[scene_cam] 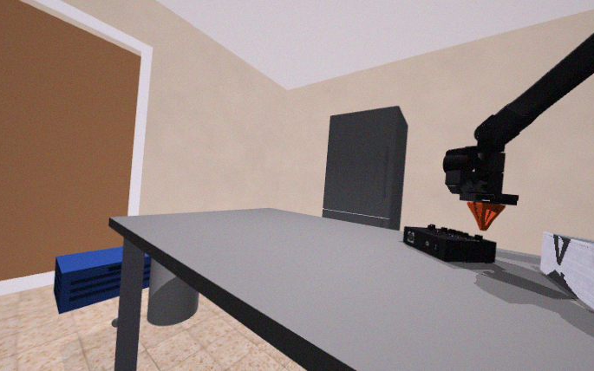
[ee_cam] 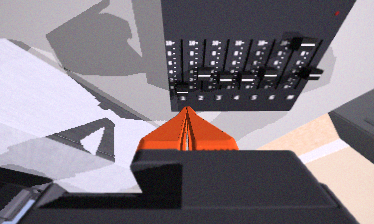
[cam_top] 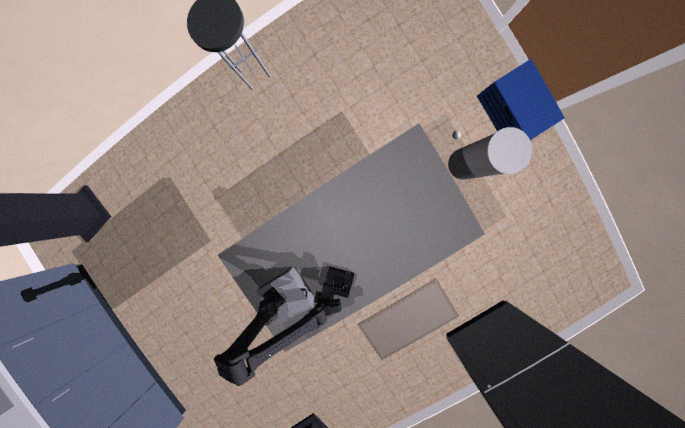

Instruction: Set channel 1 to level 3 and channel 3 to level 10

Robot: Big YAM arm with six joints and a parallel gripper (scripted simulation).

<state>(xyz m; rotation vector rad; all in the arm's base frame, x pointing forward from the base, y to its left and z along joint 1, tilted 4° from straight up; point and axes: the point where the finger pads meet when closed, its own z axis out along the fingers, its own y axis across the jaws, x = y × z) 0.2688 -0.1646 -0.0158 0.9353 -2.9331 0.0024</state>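
Jaws (cam_top: 327, 300) (scene_cam: 484, 229) together, empty, above the lighting desk (cam_top: 338, 280) (scene_cam: 468, 249) (ee_cam: 248, 20) near the bench's (cam_top: 376, 202) (scene_cam: 244, 257) (ee_cam: 355, 55) long edge. I judge channel 1's fader (ee_cam: 182, 92) next: align, lower, push upscale.

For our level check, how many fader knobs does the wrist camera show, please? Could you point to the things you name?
7: knob 1 (ee_cam: 182, 91) lowest; knobs 2 (ee_cam: 204, 75), 3 (ee_cam: 226, 79), 4 (ee_cam: 247, 79) and 5 (ee_cam: 270, 75) slightly higher; knob 6 (ee_cam: 306, 44) highest; one knob (ee_cam: 313, 74) rightmost.

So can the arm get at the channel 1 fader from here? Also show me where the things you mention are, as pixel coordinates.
Probably yes: the shut tool (scene_cam: 484, 229) (ee_cam: 187, 111) hangs just above the desk (scene_cam: 469, 249) (ee_cam: 258, 22), near that fader (ee_cam: 182, 91), with nothing visible between them.
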